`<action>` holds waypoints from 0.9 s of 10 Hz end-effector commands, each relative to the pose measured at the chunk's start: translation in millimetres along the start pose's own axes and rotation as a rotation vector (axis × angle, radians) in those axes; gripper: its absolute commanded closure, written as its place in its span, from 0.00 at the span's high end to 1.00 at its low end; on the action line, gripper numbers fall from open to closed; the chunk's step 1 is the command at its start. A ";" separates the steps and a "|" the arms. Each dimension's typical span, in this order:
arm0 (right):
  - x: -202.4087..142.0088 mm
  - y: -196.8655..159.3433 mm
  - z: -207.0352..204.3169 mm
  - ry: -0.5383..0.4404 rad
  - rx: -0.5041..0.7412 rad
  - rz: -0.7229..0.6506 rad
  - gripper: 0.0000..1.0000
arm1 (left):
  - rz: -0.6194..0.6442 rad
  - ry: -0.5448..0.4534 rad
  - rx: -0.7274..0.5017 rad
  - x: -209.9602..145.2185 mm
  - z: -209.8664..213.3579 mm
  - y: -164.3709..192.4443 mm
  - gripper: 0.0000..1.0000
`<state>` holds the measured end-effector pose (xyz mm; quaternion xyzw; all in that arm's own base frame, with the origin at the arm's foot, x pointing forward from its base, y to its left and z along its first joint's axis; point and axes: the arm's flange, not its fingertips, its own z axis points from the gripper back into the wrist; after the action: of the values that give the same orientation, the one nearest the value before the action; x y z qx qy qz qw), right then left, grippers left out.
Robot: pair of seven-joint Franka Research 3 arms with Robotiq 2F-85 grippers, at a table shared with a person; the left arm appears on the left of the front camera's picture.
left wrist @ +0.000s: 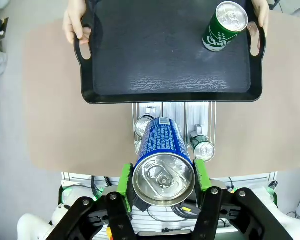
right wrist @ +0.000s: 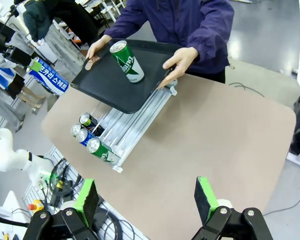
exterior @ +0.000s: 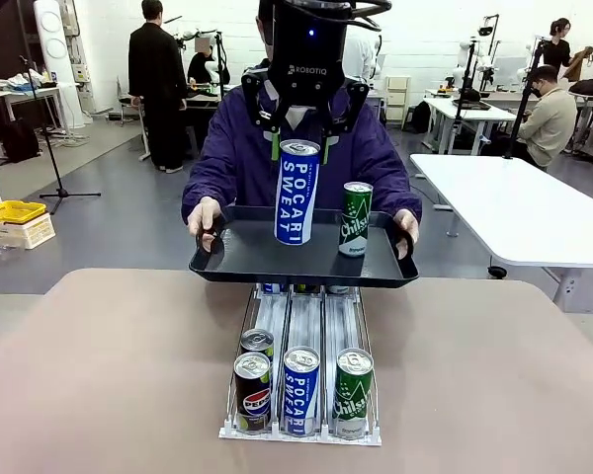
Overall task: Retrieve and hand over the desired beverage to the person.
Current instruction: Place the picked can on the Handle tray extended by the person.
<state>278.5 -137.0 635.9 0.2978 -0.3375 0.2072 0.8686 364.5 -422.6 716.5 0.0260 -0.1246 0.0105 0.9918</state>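
A blue Pocari Sweat can hangs upright with my left gripper shut on its top end, green pads on both sides. In the left wrist view the can sits between the pads above the can rack, just short of the near edge of the black tray. The person, in a dark purple jacket, holds that tray by both handles over the table's far side. A green Chilsung can stands on it. My right gripper is open, high over the table's near side.
A metal can rack lies on the brown table, with Pepsi, Pocari and Chilsung cans at its front and another can behind. The person's hands grip the tray handles.
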 end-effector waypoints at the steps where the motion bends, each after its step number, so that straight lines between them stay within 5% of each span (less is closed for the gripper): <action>1: 1.3 -1.5 -1.3 -0.018 0.030 0.012 1.00 | -0.003 -0.015 -0.008 -1.7 3.1 6.4 0.00; 2: 1.3 -1.5 -1.3 -0.018 0.030 0.012 1.00 | 0.000 0.000 0.000 0.0 0.0 0.0 0.58; 6: 1.3 -1.5 -1.3 -0.018 0.030 0.012 1.00 | 0.005 0.048 -0.036 106.0 -41.9 46.5 0.58; 9: 1.3 -1.5 -1.3 -0.018 0.030 0.012 1.00 | 0.094 0.109 -0.091 153.4 -85.6 71.7 0.58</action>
<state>278.5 -137.5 635.8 0.2978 -0.3375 0.2066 0.8688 529.1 -333.8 666.5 -0.0026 -0.0837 0.0545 0.9950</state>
